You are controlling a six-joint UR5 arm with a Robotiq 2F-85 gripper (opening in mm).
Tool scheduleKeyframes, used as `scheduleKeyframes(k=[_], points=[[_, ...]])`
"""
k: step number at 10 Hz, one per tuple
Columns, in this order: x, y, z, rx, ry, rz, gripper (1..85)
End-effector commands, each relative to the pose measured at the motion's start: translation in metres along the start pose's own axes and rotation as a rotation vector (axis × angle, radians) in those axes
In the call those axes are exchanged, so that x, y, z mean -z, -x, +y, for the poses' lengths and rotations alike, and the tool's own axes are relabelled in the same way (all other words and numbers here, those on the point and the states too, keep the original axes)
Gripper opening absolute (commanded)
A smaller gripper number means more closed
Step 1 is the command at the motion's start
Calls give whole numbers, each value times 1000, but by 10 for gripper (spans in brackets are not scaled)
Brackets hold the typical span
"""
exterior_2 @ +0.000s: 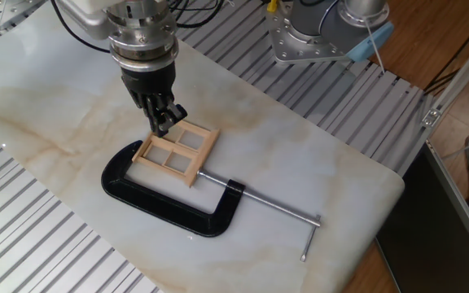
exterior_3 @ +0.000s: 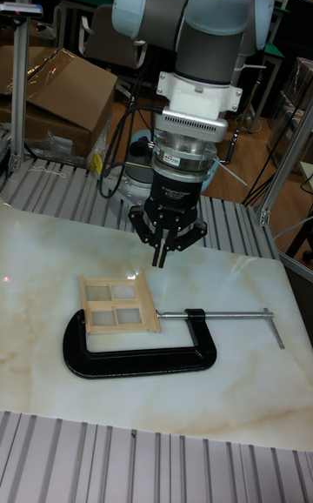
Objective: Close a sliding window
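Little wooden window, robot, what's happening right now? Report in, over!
Hand shut, empty, fingertips well above the window. Sliding window flat on the marble, held in the black C-clamp. Nothing in the way.

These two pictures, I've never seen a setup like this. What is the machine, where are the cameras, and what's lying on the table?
One robot arm hangs over a marble-look table. One camera looks down from a side; the taller picture faces the arm. Its gripper, fingers close together, holds nothing and hovers well above a small wooden sliding window. The window lies flat, held in a black C-clamp whose long steel screw points away.
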State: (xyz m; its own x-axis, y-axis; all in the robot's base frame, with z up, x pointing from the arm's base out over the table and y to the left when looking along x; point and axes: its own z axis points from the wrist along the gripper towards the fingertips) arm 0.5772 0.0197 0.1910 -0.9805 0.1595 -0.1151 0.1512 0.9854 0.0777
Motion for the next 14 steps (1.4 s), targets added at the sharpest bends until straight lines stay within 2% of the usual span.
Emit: scheduleKeyframes(k=[1,4,5,7,8,10,12,14], points=[[1,2,4,-16,17,-9,7],[-2,-7,5,-8,22,17,7],[-5,-9,1,12,15,14,7],[-14,-21,3,22,39,16,7],[-17,-23,0,37,35,0,7],[-26,-32,2,29,68,-38,7],[-35,-39,-2,34,69,-56,7],[-44,-43,-12,66,35,-90,7]])
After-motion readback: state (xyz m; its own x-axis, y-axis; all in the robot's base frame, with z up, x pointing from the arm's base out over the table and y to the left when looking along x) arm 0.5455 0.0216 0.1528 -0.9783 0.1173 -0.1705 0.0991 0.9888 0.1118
